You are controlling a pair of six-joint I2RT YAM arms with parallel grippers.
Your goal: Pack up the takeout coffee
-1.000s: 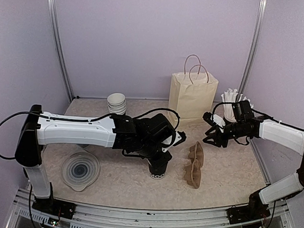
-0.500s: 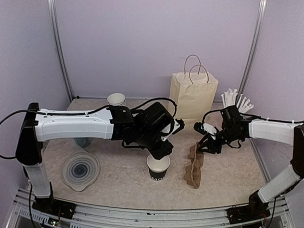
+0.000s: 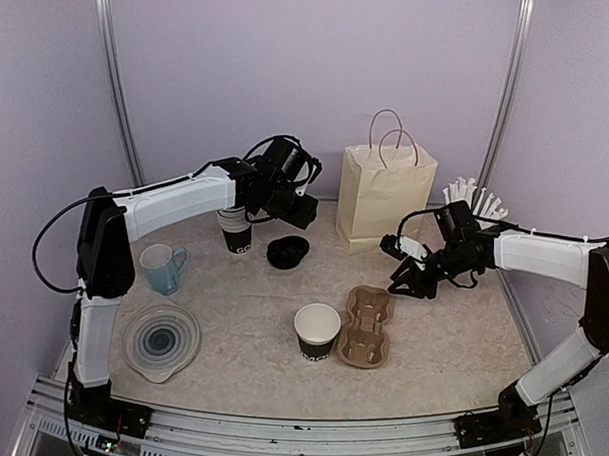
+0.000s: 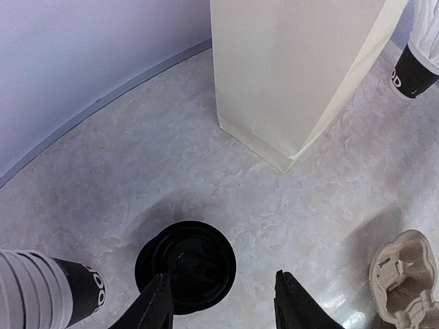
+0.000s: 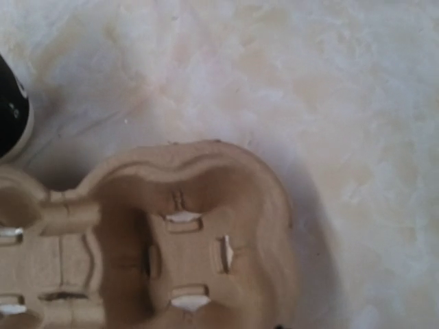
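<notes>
Standing against one edge of the carrier tray (image 3: 367, 328), perhaps touching: cup (image 3: 317, 333).

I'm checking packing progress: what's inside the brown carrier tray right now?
Nothing: both wells of the carrier tray look empty. The lidless cup stands beside it, a black lid lying farther back. The tray's underside is hidden.

Cream paper bag (image 3: 384, 199), white straws (image 3: 473, 202), nested cup stack (image 3: 236, 236), blue mug (image 3: 162, 268), glass dish (image 3: 160, 340)
</notes>
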